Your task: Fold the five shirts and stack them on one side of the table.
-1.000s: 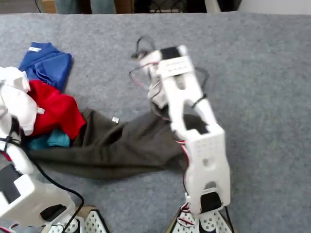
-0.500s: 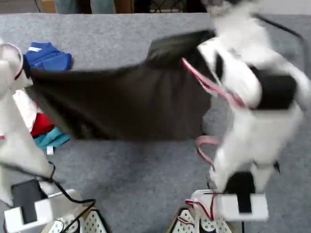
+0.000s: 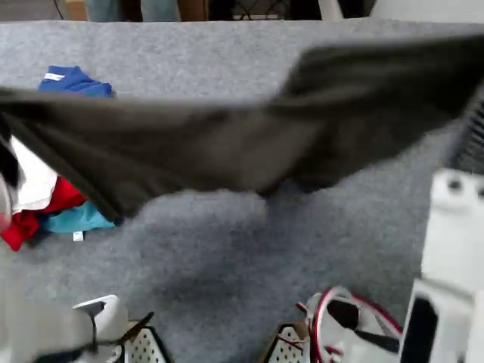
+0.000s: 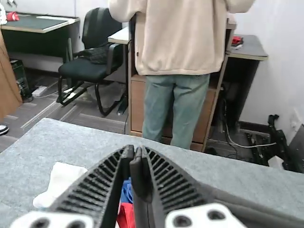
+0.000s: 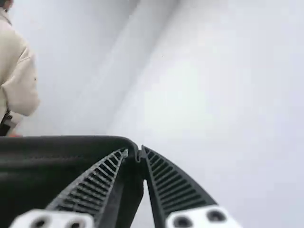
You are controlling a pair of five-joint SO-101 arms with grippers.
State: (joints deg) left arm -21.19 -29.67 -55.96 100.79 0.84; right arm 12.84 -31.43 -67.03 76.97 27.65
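dark shirt [image 3: 227, 144] stretched in air across upper half of high view; left gripper [image 4: 135, 154] and right gripper [image 5: 140, 153] each clamped on its edge. blue shirt [image 3: 72, 81], white shirt [image 3: 34, 181], red shirt [image 3: 45, 208] and teal shirt [image 3: 76, 219] bunched at left edge, unfolded. nothing stacked yet; likely all five left.

I see the dark shirt [image 3: 227, 144] blurred, cut off at right, hiding much of the blue shirt [image 3: 72, 81].

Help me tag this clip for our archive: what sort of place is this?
Probably an office or lab room: an office chair, a dark desk by the wall, and a grey-covered table under the dark shirt.
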